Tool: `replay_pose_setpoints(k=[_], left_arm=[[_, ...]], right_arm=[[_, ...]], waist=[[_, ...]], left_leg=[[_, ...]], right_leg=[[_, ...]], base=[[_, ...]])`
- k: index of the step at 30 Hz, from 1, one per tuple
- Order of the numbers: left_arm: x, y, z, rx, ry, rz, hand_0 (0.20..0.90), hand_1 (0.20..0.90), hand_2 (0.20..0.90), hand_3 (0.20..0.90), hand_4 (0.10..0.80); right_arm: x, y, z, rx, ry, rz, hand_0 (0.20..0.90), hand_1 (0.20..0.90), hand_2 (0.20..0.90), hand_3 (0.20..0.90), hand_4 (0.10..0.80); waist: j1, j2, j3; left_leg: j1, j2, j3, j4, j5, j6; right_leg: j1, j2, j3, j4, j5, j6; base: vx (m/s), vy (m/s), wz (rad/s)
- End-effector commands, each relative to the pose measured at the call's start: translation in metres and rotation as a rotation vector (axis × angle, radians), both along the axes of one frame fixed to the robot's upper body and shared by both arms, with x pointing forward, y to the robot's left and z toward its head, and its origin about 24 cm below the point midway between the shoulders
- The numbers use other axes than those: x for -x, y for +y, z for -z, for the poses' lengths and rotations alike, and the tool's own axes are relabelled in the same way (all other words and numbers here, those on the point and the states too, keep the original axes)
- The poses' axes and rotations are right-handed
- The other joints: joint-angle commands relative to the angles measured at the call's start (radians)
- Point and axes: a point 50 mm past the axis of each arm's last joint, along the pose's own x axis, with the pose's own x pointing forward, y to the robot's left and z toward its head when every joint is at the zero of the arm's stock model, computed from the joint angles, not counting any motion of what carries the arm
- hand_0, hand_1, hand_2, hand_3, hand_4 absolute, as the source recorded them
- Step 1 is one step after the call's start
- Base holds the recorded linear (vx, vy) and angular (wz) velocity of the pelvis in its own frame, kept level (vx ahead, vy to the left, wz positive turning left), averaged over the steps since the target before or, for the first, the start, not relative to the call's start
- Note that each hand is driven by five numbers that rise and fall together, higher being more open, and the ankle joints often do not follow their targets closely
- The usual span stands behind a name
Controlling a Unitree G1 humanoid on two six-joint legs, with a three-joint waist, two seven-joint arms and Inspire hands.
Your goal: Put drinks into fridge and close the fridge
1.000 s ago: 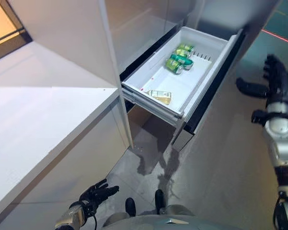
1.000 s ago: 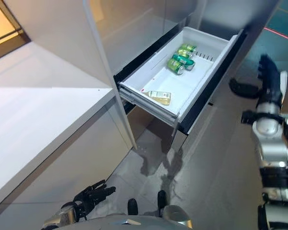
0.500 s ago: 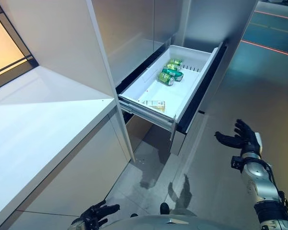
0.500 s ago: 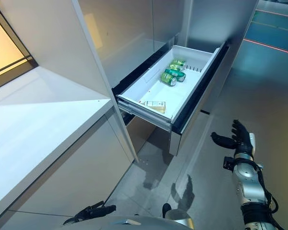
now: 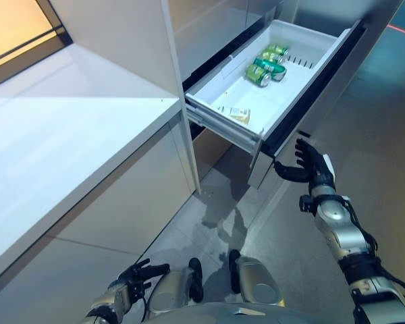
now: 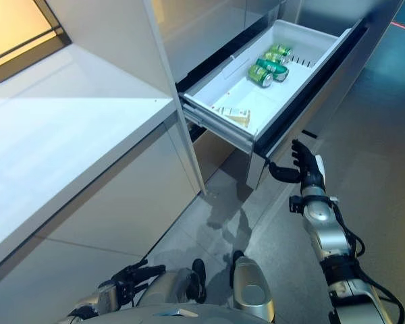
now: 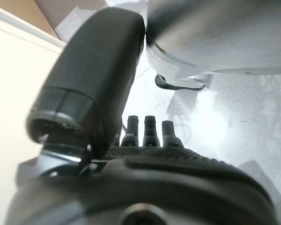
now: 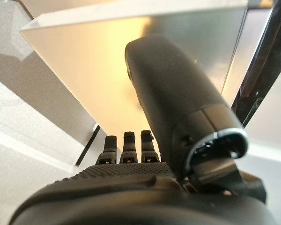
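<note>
The drawer [image 5: 293, 101] stands pulled out, holding green cans [image 5: 266, 67] and a half-hidden bottle [image 5: 241, 115]. The right robot hand [image 5: 309, 164] is spread just below its front; the left robot hand [image 5: 136, 278] hangs spread over grey floor [image 5: 304, 256].

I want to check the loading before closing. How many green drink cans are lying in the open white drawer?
4, as far as I can see: green drink cans and lie side by side toward the back of the open white plastic drawer. Another could be hidden behind them.

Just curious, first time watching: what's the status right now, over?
Right hand open beside drawer front. Left hand open, idle down low. Cans and bottle inside, drawer not yet shut. Nothing blocking.
</note>
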Motion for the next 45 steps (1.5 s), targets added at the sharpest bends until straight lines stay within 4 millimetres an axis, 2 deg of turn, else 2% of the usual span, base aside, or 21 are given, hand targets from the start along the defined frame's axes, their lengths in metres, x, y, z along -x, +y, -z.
replay_pose_setpoints(k=[1, 4, 8, 9, 10, 13, 16, 17, 23, 30, 33, 35, 38, 41, 44, 45], left_arm=[[0.003, 0.007, 0.000, -0.026, 0.010, 0.025, 0.900, 0.900, 0.900, 0.900, 0.800], [-0.008, 0.006, -0.004, -0.023, -0.024, 0.040, 0.900, 0.900, 0.900, 0.900, 0.800], [-0.026, 0.003, -0.011, -0.021, -0.080, 0.062, 0.900, 0.900, 0.900, 0.900, 0.800], [-0.026, 0.003, -0.012, -0.021, -0.082, 0.063, 0.900, 0.900, 0.900, 0.900, 0.800], [-0.033, 0.002, -0.014, -0.025, -0.102, 0.078, 0.900, 0.900, 0.900, 0.900, 0.800], [-0.040, 0.000, -0.017, -0.025, -0.121, 0.092, 0.900, 0.900, 0.900, 0.900, 0.800], [-0.053, -0.003, -0.023, -0.016, -0.156, 0.100, 0.900, 0.900, 0.900, 0.900, 0.800], [-0.054, -0.004, -0.024, -0.015, -0.159, 0.101, 0.900, 0.900, 0.900, 0.900, 0.800], [-0.067, -0.008, -0.030, -0.026, -0.199, 0.109, 0.900, 0.900, 0.900, 0.900, 0.800], [-0.072, -0.011, -0.033, -0.049, -0.220, 0.140, 0.900, 0.900, 0.900, 0.900, 0.800], [-0.071, -0.010, -0.033, -0.056, -0.217, 0.157, 0.900, 0.900, 0.900, 0.900, 0.800], [-0.068, -0.009, -0.031, -0.060, -0.203, 0.174, 0.900, 0.900, 0.900, 0.900, 0.800], [-0.062, -0.006, -0.029, -0.059, -0.191, 0.196, 0.900, 0.900, 0.900, 0.900, 0.800], [-0.052, -0.002, -0.024, -0.056, -0.166, 0.202, 0.900, 0.900, 0.900, 0.900, 0.800], [-0.044, 0.000, -0.020, -0.053, -0.141, 0.191, 0.900, 0.900, 0.900, 0.900, 0.800], [-0.038, 0.002, -0.018, -0.054, -0.127, 0.179, 0.900, 0.900, 0.900, 0.900, 0.800]], right_arm=[[-0.042, 0.039, -0.077, 0.057, -0.280, -0.157, 0.900, 0.900, 0.900, 0.900, 0.800], [-0.054, 0.058, -0.101, 0.095, -0.343, -0.216, 0.900, 0.900, 0.900, 0.900, 0.800], [-0.068, 0.081, -0.143, 0.125, -0.437, -0.293, 0.900, 0.900, 0.900, 0.900, 0.800], [-0.068, 0.082, -0.145, 0.127, -0.441, -0.295, 0.900, 0.900, 0.900, 0.900, 0.800], [-0.073, 0.094, -0.162, 0.145, -0.478, -0.339, 0.900, 0.900, 0.900, 0.900, 0.800], [-0.076, 0.107, -0.178, 0.169, -0.509, -0.379, 0.900, 0.900, 0.900, 0.900, 0.800], [-0.079, 0.133, -0.202, 0.188, -0.565, -0.450, 0.900, 0.900, 0.900, 0.900, 0.800], [-0.079, 0.135, -0.204, 0.190, -0.569, -0.457, 0.900, 0.900, 0.900, 0.900, 0.800], [-0.068, 0.179, -0.237, 0.147, -0.718, -0.645, 0.900, 0.900, 0.900, 0.900, 0.800], [-0.065, 0.208, -0.244, 0.135, -0.741, -0.745, 0.900, 0.900, 0.900, 0.900, 0.800], [-0.066, 0.209, -0.246, 0.107, -0.749, -0.744, 0.900, 0.900, 0.900, 0.900, 0.800], [-0.069, 0.204, -0.245, 0.082, -0.751, -0.700, 0.900, 0.900, 0.900, 0.900, 0.800], [-0.078, 0.184, -0.243, 0.068, -0.756, -0.557, 0.900, 0.900, 0.900, 0.900, 0.800], [-0.086, 0.155, -0.233, 0.010, -0.727, -0.433, 0.900, 0.900, 0.900, 0.900, 0.800], [-0.090, 0.131, -0.214, -0.027, -0.665, -0.338, 0.900, 0.900, 0.900, 0.900, 0.800], [-0.091, 0.118, -0.197, -0.054, -0.608, -0.322, 0.900, 0.900, 0.900, 0.900, 0.800]], waist=[[0.046, 0.005, -0.010], [0.055, 0.013, 0.026], [0.070, 0.022, 0.076], [0.071, 0.023, 0.078], [0.079, 0.027, 0.100], [0.088, 0.033, 0.115], [0.103, 0.045, 0.145], [0.105, 0.046, 0.147], [0.136, 0.057, 0.170], [0.179, 0.067, 0.168], [0.189, 0.070, 0.164], [0.198, 0.069, 0.154], [0.207, 0.059, 0.133], [0.206, 0.040, 0.108], [0.195, 0.019, 0.074], [0.185, 0.007, 0.054]], left_leg=[[-0.034, -0.040, -0.039, 0.122, -0.149, 0.035], [-0.060, -0.042, -0.039, 0.124, -0.137, 0.034], [-0.107, -0.044, -0.038, 0.150, -0.128, 0.032], [-0.110, -0.044, -0.038, 0.152, -0.128, 0.032], [-0.130, -0.044, -0.037, 0.171, -0.131, 0.030], [-0.153, -0.044, -0.038, 0.172, -0.117, 0.028], [-0.188, -0.046, -0.040, 0.174, -0.103, 0.025], [-0.189, -0.046, -0.041, 0.172, -0.101, 0.025], [-0.204, -0.048, -0.055, 0.139, -0.071, 0.017], [-0.182, -0.045, -0.073, 0.098, -0.047, 0.004], [-0.166, -0.043, -0.080, 0.084, -0.042, -0.002], [-0.143, -0.039, -0.090, 0.065, -0.039, -0.006], [-0.103, -0.032, -0.102, 0.020, -0.032, -0.012], [-0.056, -0.020, -0.107, -0.023, -0.027, -0.014], [-0.016, -0.011, -0.109, -0.072, -0.014, -0.019], [0.008, -0.004, -0.105, -0.102, -0.007, -0.023]], right_leg=[[0.062, -0.018, -0.010, -0.044, -0.031, 0.017], [0.034, -0.016, -0.007, -0.036, -0.023, 0.018], [-0.018, -0.009, 0.000, -0.015, -0.014, 0.018], [-0.020, -0.009, 0.001, -0.013, -0.013, 0.017], [-0.042, -0.005, 0.004, 0.002, -0.015, 0.017], [-0.068, 0.000, 0.005, 0.006, -0.005, 0.017], [-0.110, 0.014, 0.012, 0.018, -0.002, 0.014], [-0.112, 0.015, 0.012, 0.018, -0.002, 0.014], [-0.126, 0.027, -0.001, 0.000, 0.007, 0.011], [-0.083, 0.012, -0.044, -0.047, 0.017, 0.009], [-0.056, 0.009, -0.057, -0.063, 0.017, 0.007], [-0.025, 0.005, -0.074, -0.082, 0.016, 0.006], [0.024, 0.002, -0.090, -0.134, 0.022, 0.009], [0.081, 0.005, -0.100, -0.192, 0.030, 0.012], [0.123, 0.012, -0.102, -0.255, 0.048, 0.021], [0.144, 0.017, -0.097, -0.290, 0.056, 0.027]], base=[[-0.028, 0.040, 0.05], [-0.087, 0.032, 0.02], [-0.088, 0.002, -0.11], [-0.086, -0.010, -0.02], [-0.076, -0.008, 0.06], [-0.069, -0.006, 0.04], [-0.101, 0.000, 0.00], [-0.086, -0.008, -0.02], [-0.047, -0.031, 0.03], [-0.002, -0.050, 0.16], [0.022, -0.038, 0.15], [0.052, -0.033, 0.20], [0.026, -0.019, 0.21], [0.048, 0.000, 0.21], [0.054, 0.014, 0.08], [0.057, 0.047, 0.00]])
